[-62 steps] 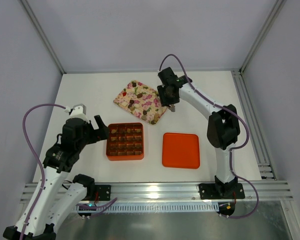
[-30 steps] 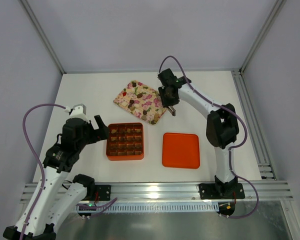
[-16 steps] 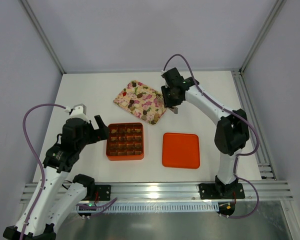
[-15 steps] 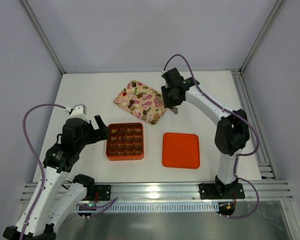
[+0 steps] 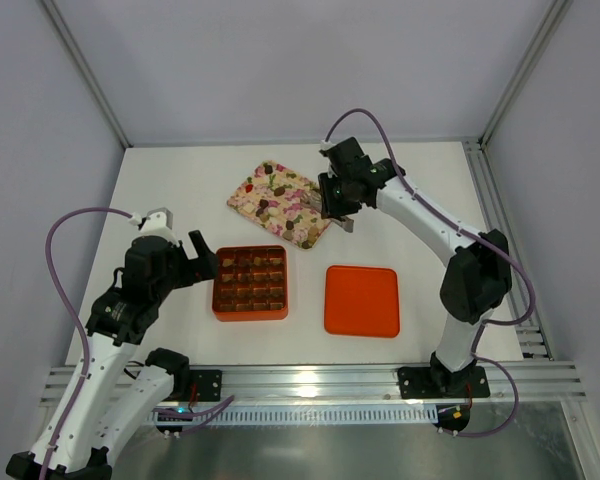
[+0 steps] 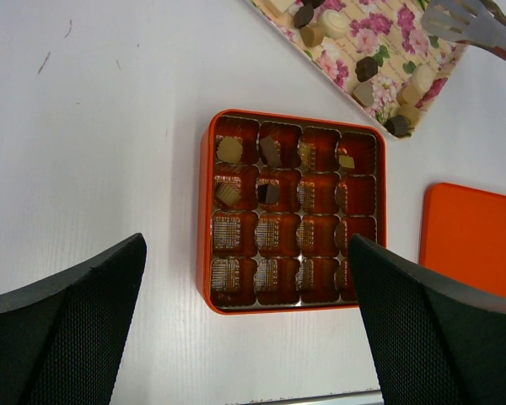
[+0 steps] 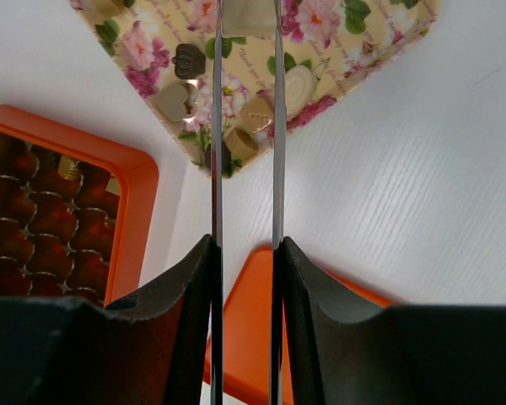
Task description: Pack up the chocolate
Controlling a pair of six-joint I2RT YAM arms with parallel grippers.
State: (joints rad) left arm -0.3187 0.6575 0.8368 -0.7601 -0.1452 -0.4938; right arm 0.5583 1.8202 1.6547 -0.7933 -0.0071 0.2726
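Observation:
The chocolate lies as small brown and tan lumps on a floral tray. A few lumps sit in the far cells of the orange grid box. My right gripper is shut on metal tongs and hangs over the tray's right edge. The tongs' blades are apart and reach over the tray's lumps; their tips run out of the right wrist view. The tongs' tip shows in the left wrist view. My left gripper is open and empty, left of the box.
A flat orange lid lies right of the box, near the front. It also shows in the left wrist view and the right wrist view. The cell's walls and frame rails stand around the white table.
My right arm has risen a little, lifting the tongs at the tray's right edge. The left arm has not moved.

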